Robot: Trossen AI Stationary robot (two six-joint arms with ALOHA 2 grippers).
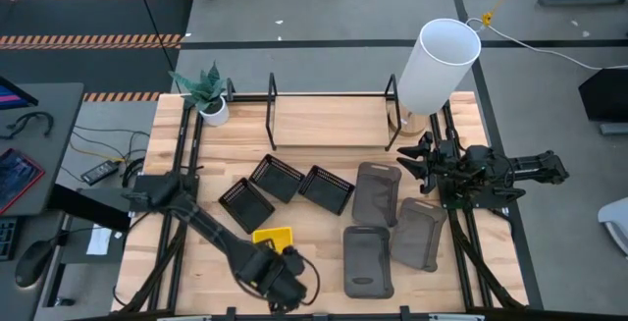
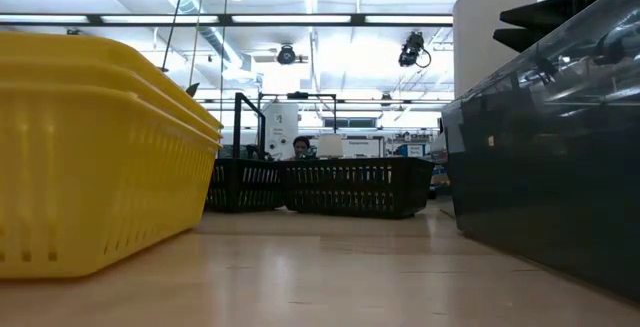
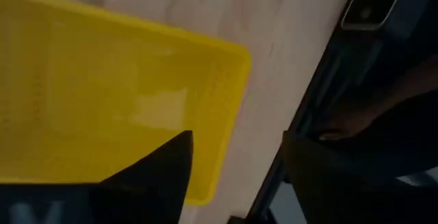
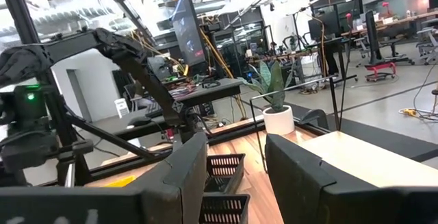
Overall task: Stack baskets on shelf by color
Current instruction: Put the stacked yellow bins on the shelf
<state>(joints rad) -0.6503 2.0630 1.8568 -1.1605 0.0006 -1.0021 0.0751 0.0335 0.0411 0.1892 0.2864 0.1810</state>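
Note:
Yellow baskets (image 1: 273,236) sit nested in one stack near the table's near edge and loom large in the low view (image 2: 90,157). My left gripper (image 1: 283,274) is open just over the stack's near end. In the left wrist view one finger (image 3: 157,176) is over the basket's inside (image 3: 102,94) and the other (image 3: 328,169) is outside its end wall. Three black slatted baskets (image 1: 276,177) lie in a row mid-table. Three grey baskets (image 1: 377,193) show to their right. The black rod shelf (image 1: 334,95) stands along the far edge. My right gripper (image 1: 417,159) hovers open over the far right, also visible in its own wrist view (image 4: 236,176). My left gripper stands open astride the end wall (image 3: 229,114) of the yellow basket stack, coming from above on the near side. I cannot tell whether either finger touches the wall. The stack rests flat on the table.
A tall white cylinder (image 1: 437,66) stands at the far right corner beside the shelf. A potted plant (image 1: 208,95) is at the far left corner. Bare wood lies between the shelf and the black baskets, and along the left side.

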